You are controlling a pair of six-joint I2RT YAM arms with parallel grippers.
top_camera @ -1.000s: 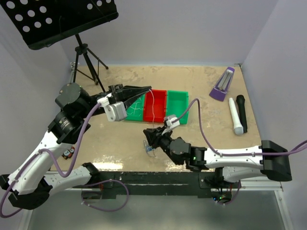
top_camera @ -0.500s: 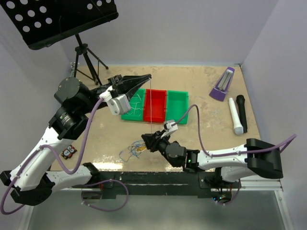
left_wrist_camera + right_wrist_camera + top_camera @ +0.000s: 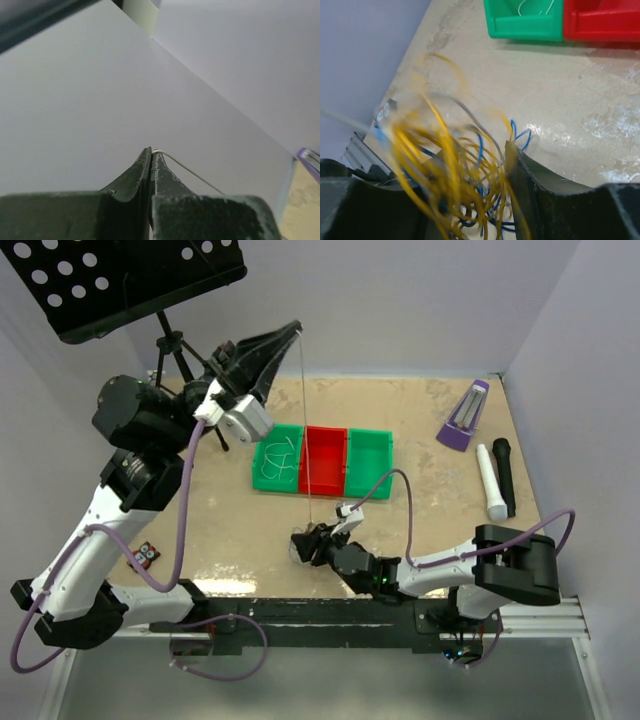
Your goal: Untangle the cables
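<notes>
From above, the left gripper (image 3: 292,332) is high up, and the white cable (image 3: 306,430) runs tight from it down to the tangle (image 3: 298,545) by the right gripper (image 3: 310,543), at the front of the table (image 3: 440,510). The left wrist view shows those jaws pinched shut on the white cable. The right wrist view shows wide jaws, with yellow and blue loops between them. It is best to hold the bunch down and pull up slowly.

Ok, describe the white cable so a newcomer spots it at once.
Start at the row of green and red bins mid-table. Crossing the red one, the white cable is one taut line from the raised left claw to the right claw; the yellow and blue cables lie bunched.
</notes>
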